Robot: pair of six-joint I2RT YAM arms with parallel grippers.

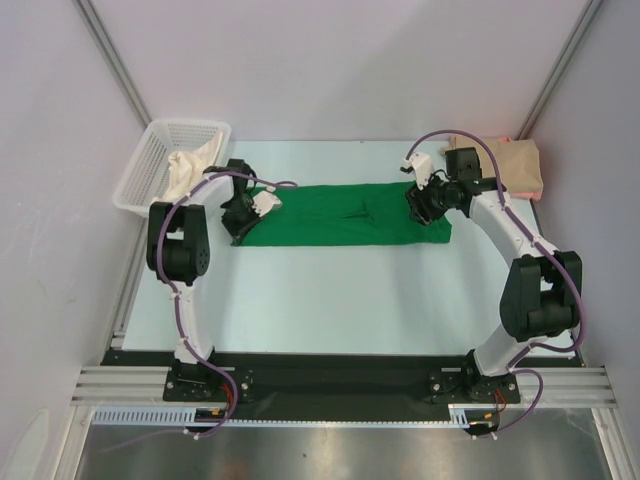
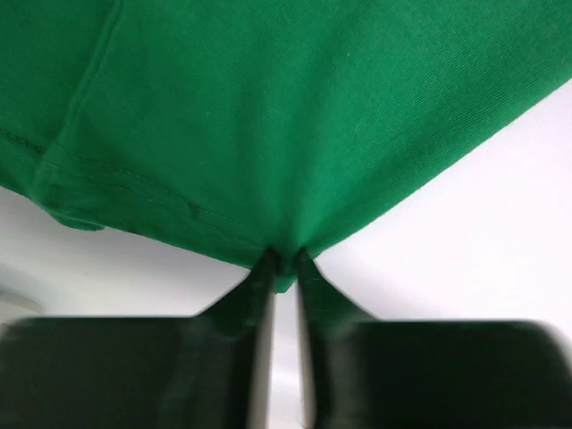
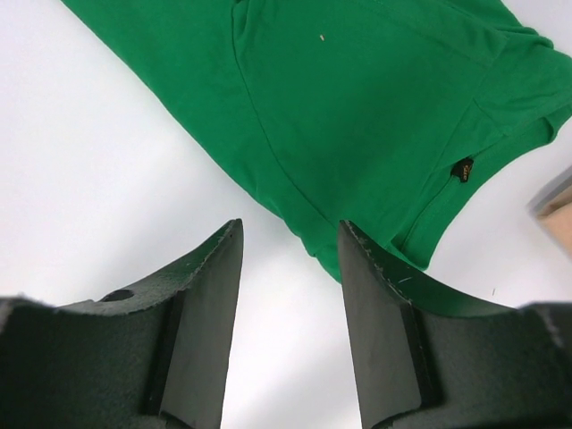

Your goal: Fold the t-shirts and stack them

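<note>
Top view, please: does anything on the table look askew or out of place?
Only mildly: a pale cloth slumps over the rim of the white basket, far left. The green t-shirt lies flat as a strip; the tan t-shirt sits folded.

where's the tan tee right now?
Top view: the tan t-shirt lies at the far right corner of the table, just behind the right gripper and past the right end of the green t-shirt.
</note>
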